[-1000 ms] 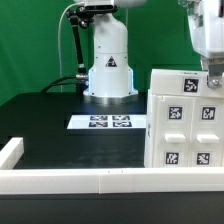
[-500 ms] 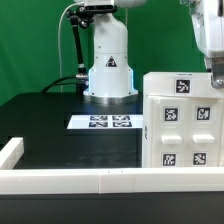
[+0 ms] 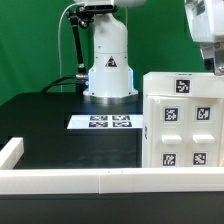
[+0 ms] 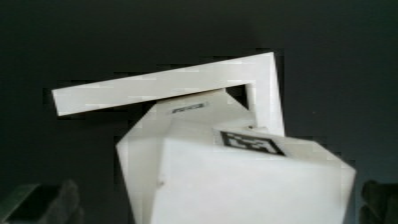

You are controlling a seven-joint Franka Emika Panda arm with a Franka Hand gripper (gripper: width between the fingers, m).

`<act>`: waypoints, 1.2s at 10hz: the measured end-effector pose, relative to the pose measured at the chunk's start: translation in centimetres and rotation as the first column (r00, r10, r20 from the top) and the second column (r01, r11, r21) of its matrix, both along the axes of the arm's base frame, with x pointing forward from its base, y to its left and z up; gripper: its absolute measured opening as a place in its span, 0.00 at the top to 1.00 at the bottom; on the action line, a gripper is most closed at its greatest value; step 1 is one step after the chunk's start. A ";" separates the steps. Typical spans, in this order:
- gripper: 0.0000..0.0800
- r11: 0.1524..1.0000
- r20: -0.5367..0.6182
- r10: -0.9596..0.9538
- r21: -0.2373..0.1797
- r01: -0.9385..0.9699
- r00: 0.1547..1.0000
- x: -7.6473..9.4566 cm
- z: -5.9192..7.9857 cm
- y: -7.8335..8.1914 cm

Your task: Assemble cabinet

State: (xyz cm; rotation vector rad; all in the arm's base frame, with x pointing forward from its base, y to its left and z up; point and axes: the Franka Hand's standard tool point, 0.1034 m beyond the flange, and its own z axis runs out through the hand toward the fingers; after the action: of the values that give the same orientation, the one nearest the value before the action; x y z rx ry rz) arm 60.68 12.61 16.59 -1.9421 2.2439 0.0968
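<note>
Cabinet (image 3: 183, 122), large white plastic box body with black-and-white square tags, upright on black table (image 3: 60, 125) at exterior view's right, directly beneath raised claw (image 4: 199, 205); claw fingers spread wide, empty, clear of cabinet top.

My workplace, a robotics lab: green backdrop (image 3: 40, 40), black table (image 3: 60, 130) with white rim (image 3: 60, 180), marker board (image 3: 108, 122), my arm's base (image 3: 108, 70).
</note>
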 end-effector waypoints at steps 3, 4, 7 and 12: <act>0.00 0.987 -0.011 0.160 -0.011 -0.160 0.987 -0.3 -0.2 0.2; 0.00 0.956 -0.012 0.293 -0.015 -0.293 0.956 -0.2 0.0 0.3; 0.00 0.791 0.020 0.611 -0.039 -0.610 0.791 0.5 0.9 0.3; 0.00 0.527 0.055 0.850 -0.083 -0.846 0.524 0.5 0.9 0.1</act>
State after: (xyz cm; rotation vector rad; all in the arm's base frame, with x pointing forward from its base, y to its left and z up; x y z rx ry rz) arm 61.19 12.68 17.49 -2.8096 1.0100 0.0715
